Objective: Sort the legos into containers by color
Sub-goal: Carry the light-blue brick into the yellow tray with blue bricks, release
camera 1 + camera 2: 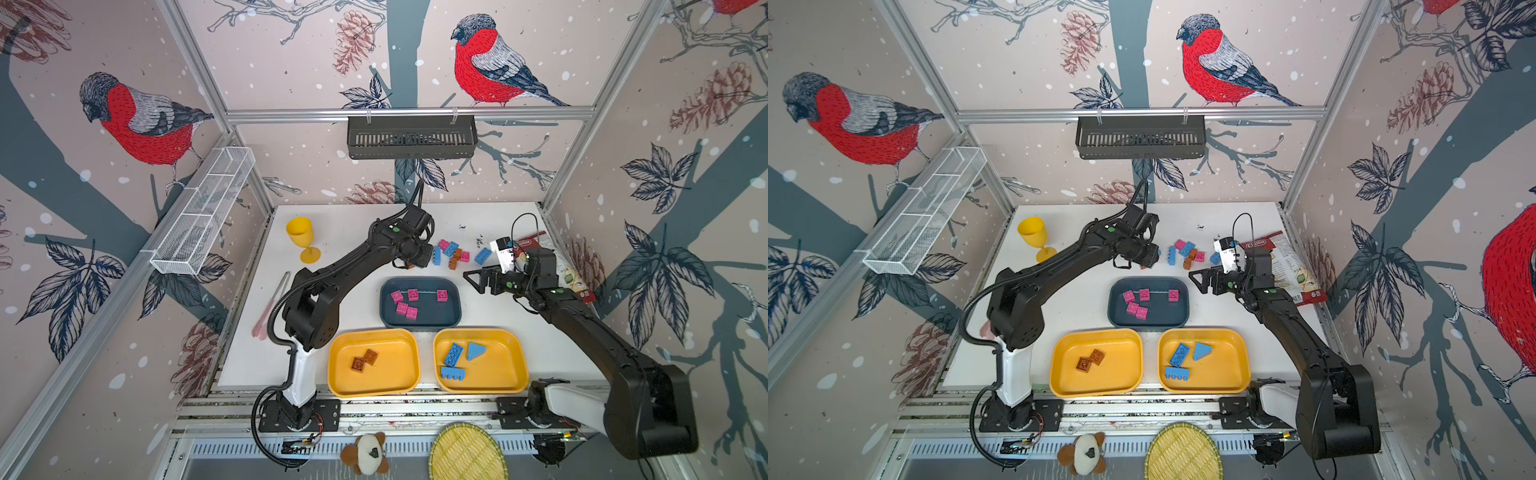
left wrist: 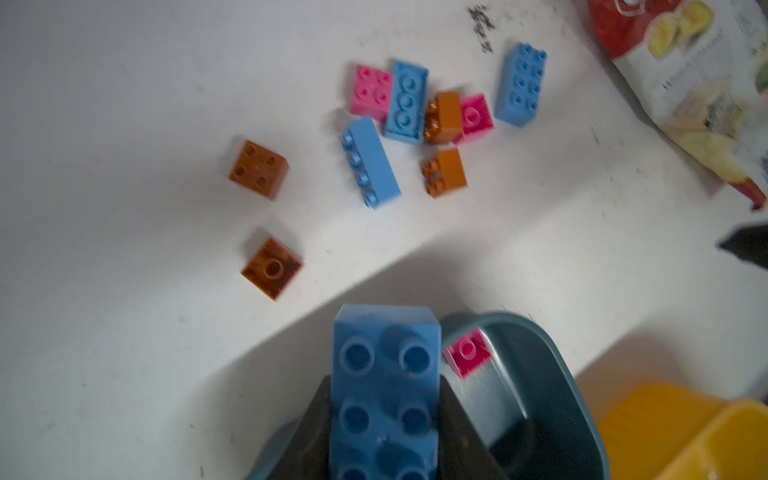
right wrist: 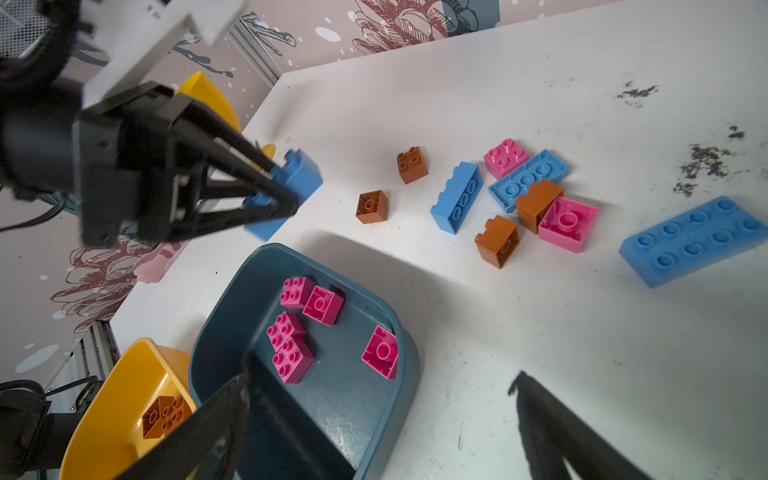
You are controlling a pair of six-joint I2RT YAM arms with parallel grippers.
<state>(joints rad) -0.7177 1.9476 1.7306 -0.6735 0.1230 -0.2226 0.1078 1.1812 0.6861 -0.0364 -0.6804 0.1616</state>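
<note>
Left claw (image 2: pixel 385 380) grips 1 blue brick (image 2: pixel 386 399) | teal tray (image 1: pixel 440 316) — 5 pink bricks (image 1: pixel 402 308)

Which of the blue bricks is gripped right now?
The blue brick clamped in the left pincer; the other blue ones lie loose on the table or in a yellow tray.
</note>
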